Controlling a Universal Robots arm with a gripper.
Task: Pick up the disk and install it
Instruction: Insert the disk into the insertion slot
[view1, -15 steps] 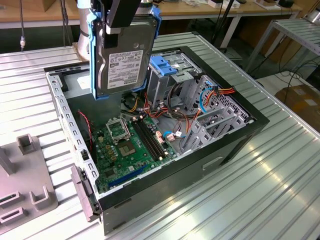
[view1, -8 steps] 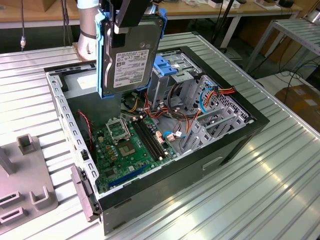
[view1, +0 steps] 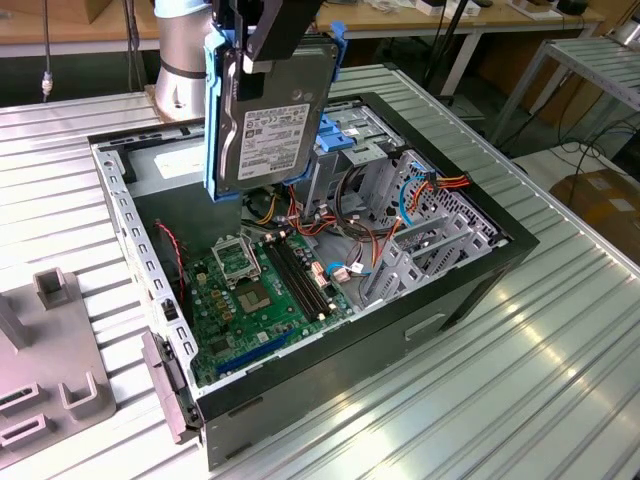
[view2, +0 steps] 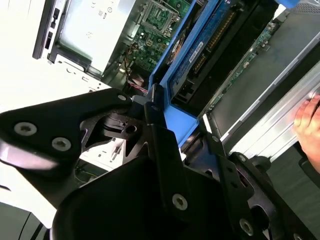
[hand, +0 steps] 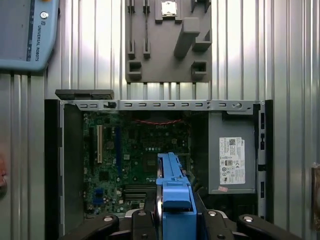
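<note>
The disk (view1: 272, 128) hangs upright above the open computer case (view1: 128, 222). It is a grey metal hard drive with a white label and a blue plastic frame along its edges. My gripper (view1: 262, 52) is shut on its upper end, with black fingers on both faces. It hovers over the back part of the case, just beside the metal drive cage (view1: 352, 140) with blue latches. In the first wrist view the disk's blue edge (hand: 172, 187) points down at the motherboard (hand: 135, 155). In the second wrist view the blue frame (view2: 179, 120) sits between the black fingers.
Cables (view1: 345, 235) and a green motherboard (view1: 262, 292) fill the case floor. A grey power supply box (hand: 232, 160) sits in one corner. A grey fixture plate (hand: 165, 45) lies beside the case on the ribbed metal table (view1: 520, 360). A person's hand (view2: 307, 122) is near the case's edge.
</note>
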